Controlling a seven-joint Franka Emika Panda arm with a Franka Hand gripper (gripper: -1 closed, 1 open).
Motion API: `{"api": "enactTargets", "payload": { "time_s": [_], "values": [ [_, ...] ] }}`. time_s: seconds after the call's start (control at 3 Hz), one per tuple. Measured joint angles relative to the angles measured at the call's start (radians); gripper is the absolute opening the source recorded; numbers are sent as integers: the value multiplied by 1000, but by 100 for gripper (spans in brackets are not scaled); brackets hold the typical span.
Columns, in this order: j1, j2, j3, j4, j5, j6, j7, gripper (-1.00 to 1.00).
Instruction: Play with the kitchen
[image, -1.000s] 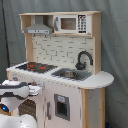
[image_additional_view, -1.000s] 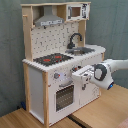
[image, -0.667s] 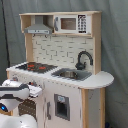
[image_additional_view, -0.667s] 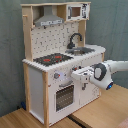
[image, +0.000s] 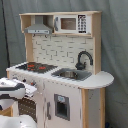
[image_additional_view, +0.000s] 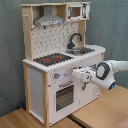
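Note:
The kitchen (image: 60, 95) (image_additional_view: 37, 85) is a white and light-wood toy unit that shows in both exterior views. On its counter are a black-red hob (image_additional_view: 52, 59) (image: 35, 66), a sink (image: 70, 74) and a black faucet (image_additional_view: 74, 40) (image: 83, 60). Above hang a hood (image: 39, 30) and a small microwave (image: 72, 23). A windowed oven door (image_additional_view: 64, 96) sits under a row of knobs (image_additional_view: 57, 76). My gripper (image_additional_view: 76, 74) (image: 31, 89) is level with the knob panel, close in front of it. Whether it touches is unclear.
The kitchen stands on a wooden table (image_additional_view: 30, 119) against a grey curtain (image_additional_view: 112, 25). My white arm (image_additional_view: 107, 74) reaches in from the second exterior view's right. A small cupboard door (image: 61, 106) lies below the sink.
My gripper has hardly moved: in the second exterior view it is still by the knob panel above the oven door.

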Motion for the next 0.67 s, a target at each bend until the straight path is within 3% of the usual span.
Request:
{"api": "enactTargets", "payload": {
  "time_s": [0.33,0.67],
  "values": [
    [80,0,-54,-29,4,0,-2,100],
    [133,0,-73,-46,89,-5,-2,100]
  ]
}}
